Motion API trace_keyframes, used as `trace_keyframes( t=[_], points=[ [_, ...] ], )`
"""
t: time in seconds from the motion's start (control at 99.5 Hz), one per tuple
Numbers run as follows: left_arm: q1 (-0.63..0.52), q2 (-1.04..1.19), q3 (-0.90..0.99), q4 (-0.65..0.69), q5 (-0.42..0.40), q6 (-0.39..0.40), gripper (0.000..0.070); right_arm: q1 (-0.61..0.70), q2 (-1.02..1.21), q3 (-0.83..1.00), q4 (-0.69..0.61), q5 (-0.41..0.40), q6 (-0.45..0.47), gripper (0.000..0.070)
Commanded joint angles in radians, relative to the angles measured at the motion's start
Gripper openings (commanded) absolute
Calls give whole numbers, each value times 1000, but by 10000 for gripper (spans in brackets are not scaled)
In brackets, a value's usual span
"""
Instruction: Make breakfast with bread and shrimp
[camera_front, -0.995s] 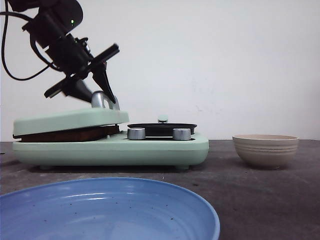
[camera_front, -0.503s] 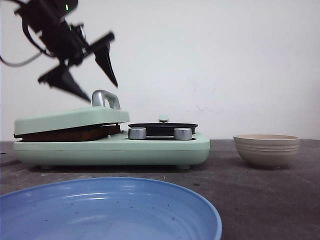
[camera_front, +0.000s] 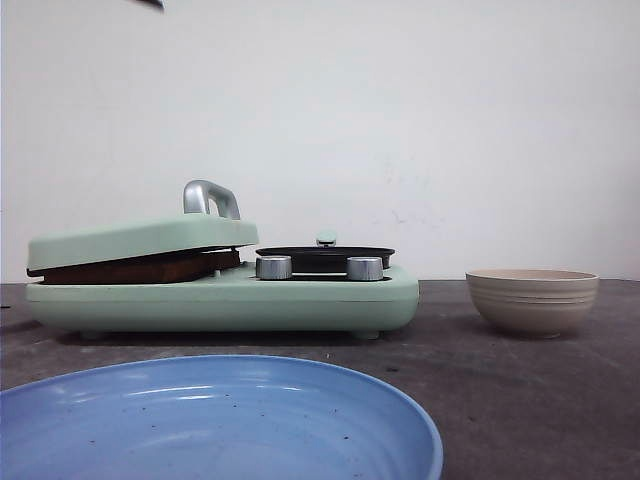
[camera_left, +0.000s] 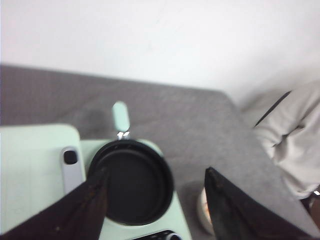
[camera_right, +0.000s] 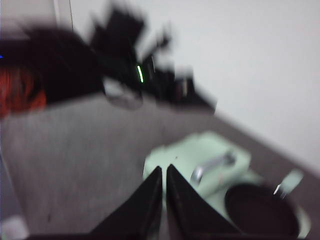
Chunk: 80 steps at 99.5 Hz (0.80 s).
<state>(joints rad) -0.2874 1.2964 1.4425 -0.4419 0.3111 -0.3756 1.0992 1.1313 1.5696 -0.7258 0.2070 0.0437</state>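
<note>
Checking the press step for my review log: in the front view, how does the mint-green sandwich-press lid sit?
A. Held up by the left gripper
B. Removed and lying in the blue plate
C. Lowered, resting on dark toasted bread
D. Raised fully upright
C: the lid lies nearly flat, slightly tilted, over the bread, with no gripper on its silver handle.

A mint-green cooker (camera_front: 220, 295) stands at left on the grey table (camera_front: 520, 390), a black pan (camera_front: 325, 257) on its right half. A beige bowl (camera_front: 532, 299) sits right; a blue plate (camera_front: 215, 420) lies nearest.
</note>
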Motion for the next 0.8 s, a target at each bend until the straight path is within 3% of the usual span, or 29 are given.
trace_keyframes(
  t=[0.0, 0.151, 0.412, 0.704, 0.754, 0.794],
  points=[
    [-11, -40, 19, -20, 3, 23, 295, -116, 56, 14, -26, -87, 86, 6],
    [-42, -162, 19, -115, 3, 63, 181, -357, 134, 14, -44, -156, 106, 6],
    [-108, -412, 19, -248, -5, 119, 181, -816, 262, 14, -87, -340, 99, 6],
    [-128, -625, 19, -296, -60, 161, 178, -1010, 458, 14, -109, -337, 21, 12],
    [-128, -636, 19, -296, -73, 161, 176, -1022, 492, 14, -110, -338, 20, 34],
    [-128, -639, 19, -298, -79, 161, 175, -1029, 518, 14, -110, -338, 21, 102]
  ],
)
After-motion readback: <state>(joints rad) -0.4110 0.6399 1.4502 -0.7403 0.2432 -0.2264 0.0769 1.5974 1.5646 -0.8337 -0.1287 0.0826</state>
